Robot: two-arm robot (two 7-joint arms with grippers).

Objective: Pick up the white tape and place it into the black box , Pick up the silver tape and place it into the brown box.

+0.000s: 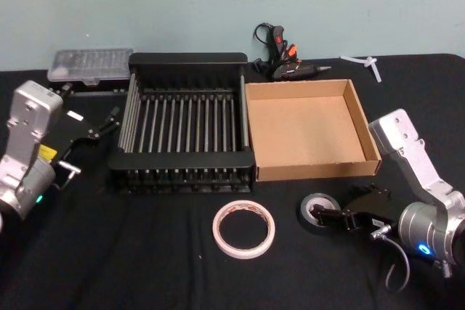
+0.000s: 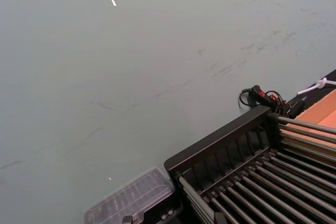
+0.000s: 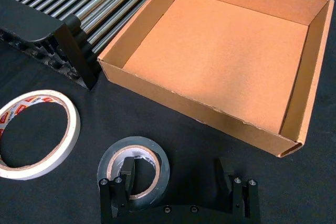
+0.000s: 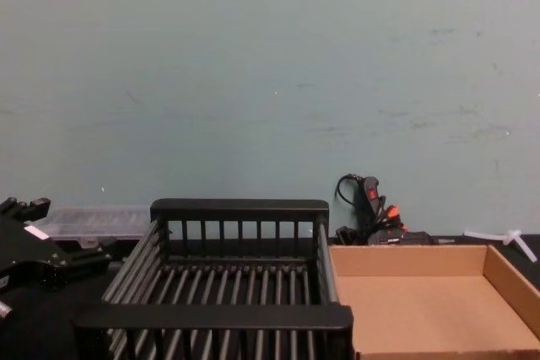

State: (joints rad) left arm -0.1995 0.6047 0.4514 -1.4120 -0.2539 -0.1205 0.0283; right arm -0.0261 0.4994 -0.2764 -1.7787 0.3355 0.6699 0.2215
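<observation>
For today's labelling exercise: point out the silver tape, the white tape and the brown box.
silver tape (image 3: 157, 153): right wrist view, on its grey upper face.
white tape (image 1: 220, 231): head view, on the ring's left band.
brown box (image 1: 317, 171): head view, on its near wall.

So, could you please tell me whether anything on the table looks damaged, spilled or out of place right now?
Nothing stands out. The black slatted crate and the shallow tan cardboard box sit upright side by side, both empty. The thin white tape ring and the small grey-silver tape roll lie flat in front, with the open right gripper straddling the roll's side.
</observation>
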